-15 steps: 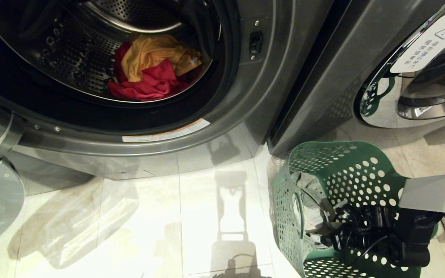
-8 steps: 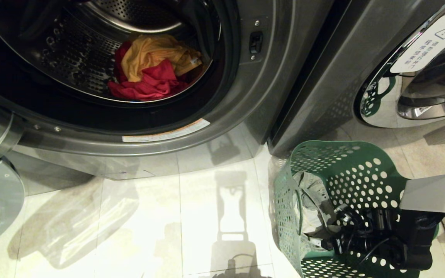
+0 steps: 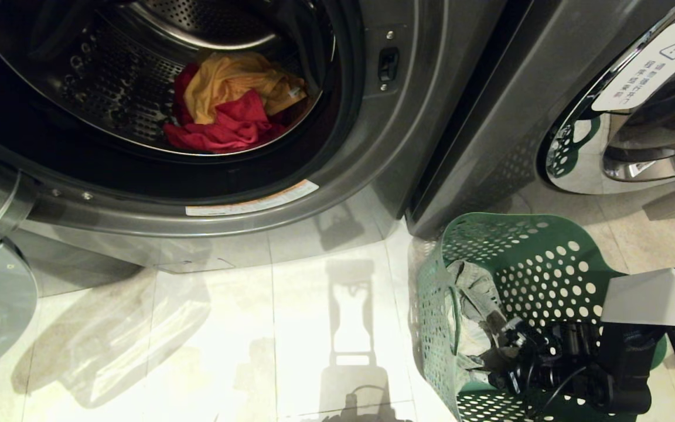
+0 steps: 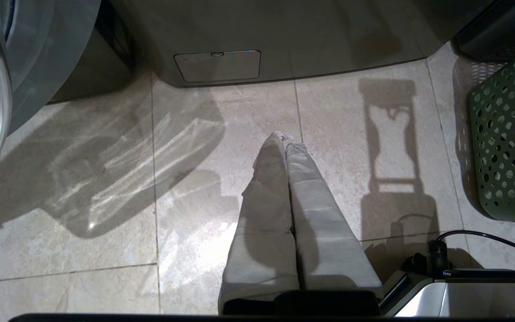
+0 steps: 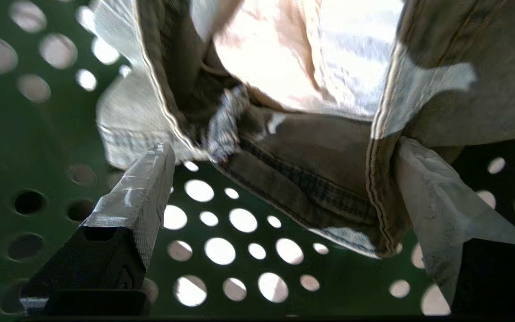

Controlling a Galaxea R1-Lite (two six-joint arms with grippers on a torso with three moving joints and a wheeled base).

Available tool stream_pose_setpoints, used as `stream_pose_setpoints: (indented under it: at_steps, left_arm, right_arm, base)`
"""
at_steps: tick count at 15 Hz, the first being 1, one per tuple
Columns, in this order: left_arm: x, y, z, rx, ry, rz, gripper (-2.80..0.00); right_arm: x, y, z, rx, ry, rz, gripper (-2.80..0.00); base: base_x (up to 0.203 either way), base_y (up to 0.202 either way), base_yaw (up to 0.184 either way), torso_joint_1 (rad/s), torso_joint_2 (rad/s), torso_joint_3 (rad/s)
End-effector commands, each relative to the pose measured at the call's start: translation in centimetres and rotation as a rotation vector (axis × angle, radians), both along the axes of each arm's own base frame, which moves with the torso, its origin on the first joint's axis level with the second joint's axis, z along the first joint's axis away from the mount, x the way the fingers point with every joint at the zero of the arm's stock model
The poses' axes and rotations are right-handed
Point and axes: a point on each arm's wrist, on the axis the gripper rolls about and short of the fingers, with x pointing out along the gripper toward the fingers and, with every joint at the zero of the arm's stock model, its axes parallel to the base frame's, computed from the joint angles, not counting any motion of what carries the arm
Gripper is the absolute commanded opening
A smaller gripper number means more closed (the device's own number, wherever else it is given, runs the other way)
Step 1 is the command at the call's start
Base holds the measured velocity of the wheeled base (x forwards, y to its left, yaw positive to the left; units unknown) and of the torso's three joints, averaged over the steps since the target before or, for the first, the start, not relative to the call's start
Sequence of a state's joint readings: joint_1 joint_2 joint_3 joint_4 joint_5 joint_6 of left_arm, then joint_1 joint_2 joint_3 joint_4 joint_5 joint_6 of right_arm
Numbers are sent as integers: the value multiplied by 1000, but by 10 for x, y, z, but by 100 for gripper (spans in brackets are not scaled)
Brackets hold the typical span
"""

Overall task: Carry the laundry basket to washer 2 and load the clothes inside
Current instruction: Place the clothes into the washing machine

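- Reaching down into the laundry basket (image 3: 539, 264) with the right hand (image 5: 280, 188), fingers standing as wide apart as possible.
- Straddling a fold of the denim jeans (image 5: 311, 179) with the two taped fingers (image 5: 143, 188); one finger lying beside the pale hem, the other pressing against the seam edge on the far side.
- Not closing on the cloth yet; nothing being held between the fingers.
- Hovering just above the perforated green floor of the basket, light coming through the round holes.
- Seen from the head view: right hand (image 3: 516, 357) sitting low inside the basket, touching the crumpled jeans (image 3: 475, 305) leaning against the basket's left wall.
- Standing on the tiled floor (image 3: 226, 328), the basket, right at the gap between the two machines.
- Lying already inside the open drum of washer 2 (image 3: 372, 146): the yellow garment (image 3: 238, 82) on top of the pink-red garment (image 3: 229, 126).
- Showing at the upper right, the neighbouring machine (image 3: 490, 135) with its chrome-rimmed door closed.
- Hanging idle over the floor tiles, the left hand (image 4: 286, 145), fingers pressed fully together and empty, well apart from the basket (image 4: 508, 134).
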State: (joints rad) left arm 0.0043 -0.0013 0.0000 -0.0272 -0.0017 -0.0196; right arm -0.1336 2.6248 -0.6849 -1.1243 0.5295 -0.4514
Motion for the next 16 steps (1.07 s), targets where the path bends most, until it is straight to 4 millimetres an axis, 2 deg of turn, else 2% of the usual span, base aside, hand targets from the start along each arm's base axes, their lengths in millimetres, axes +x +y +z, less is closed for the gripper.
stream_pose_setpoints:
  at_steps: [1, 4, 5, 9, 13, 16]
  left_arm:
    - [1, 0, -3, 0, 10, -1, -280]
    - [1, 0, -3, 0, 10, 1, -280]
    - [1, 0, -3, 0, 10, 1, -280]
    - [1, 0, -3, 0, 10, 1, -280]
    - [1, 0, -3, 0, 10, 1, -280]
    - [1, 0, -3, 0, 11, 1, -280]
  right_arm:
    - [-1, 0, -2, -22, -2, -1, 0]
    - [-1, 0, -1, -41, -8, 1, 0]
    - [-1, 0, -1, -41, -8, 1, -280]
    - [-6, 0, -2, -49, 16, -9, -280]
    - [-20, 2, 1, -45, 59, -8, -280]
    - [-21, 2, 1, -46, 60, -6, -280]
  base:
    - [0, 0, 0, 0, 0, 0]
    - [0, 0, 0, 0, 0, 0]
    - [0, 0, 0, 0, 0, 0]
    - [0, 0, 0, 0, 0, 0]
    - [0, 0, 0, 0, 0, 0]
    - [0, 0, 0, 0, 0, 0]
